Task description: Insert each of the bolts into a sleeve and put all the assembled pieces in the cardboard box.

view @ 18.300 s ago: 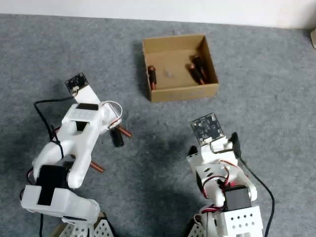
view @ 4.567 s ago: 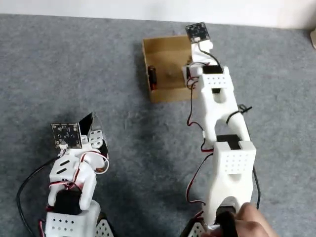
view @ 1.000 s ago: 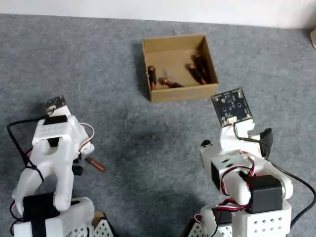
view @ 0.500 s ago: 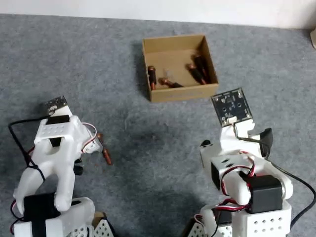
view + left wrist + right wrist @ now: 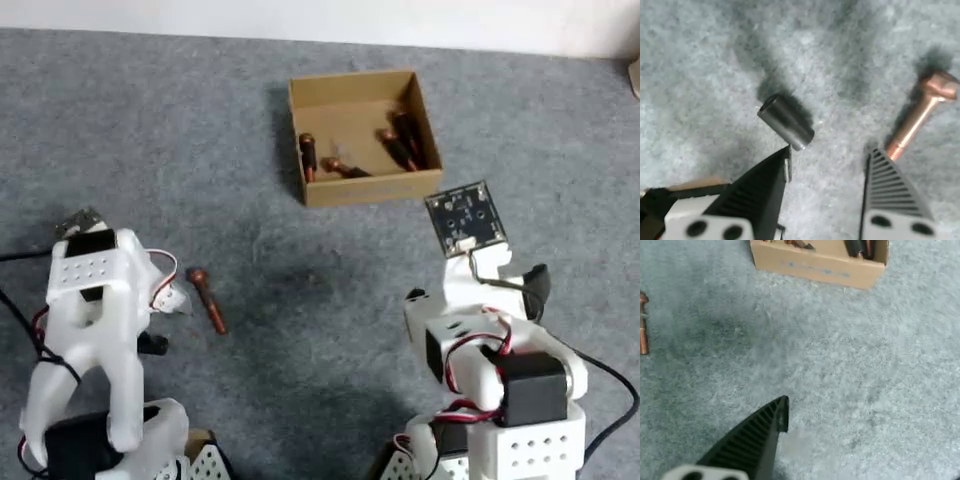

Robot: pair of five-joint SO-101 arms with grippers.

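Note:
A copper bolt (image 5: 208, 300) lies loose on the grey carpet, to the right of my left arm (image 5: 95, 290). A short black sleeve (image 5: 152, 343) lies just below it, half under that arm. In the left wrist view my left gripper (image 5: 830, 152) hangs open above the carpet, holding nothing, with the sleeve (image 5: 786, 122) just past one fingertip and the bolt (image 5: 920, 112) past the other. The cardboard box (image 5: 300, 110) at the back holds several assembled pieces. My right gripper (image 5: 510, 265) sits folded back at the lower right, open and empty, one finger (image 5: 765, 432) showing over bare carpet.
The grey carpet (image 5: 330, 280) spreads open between the two arms and up to the box. From the right wrist, the box's front wall (image 5: 820, 265) is ahead and the bolt (image 5: 643, 325) lies far off to one side. A white wall runs along the back edge.
The bolt has shifted up and to the right and turned more upright on the carpet. My left arm has since pulled away to the left. The right arm is higher than it was earlier.

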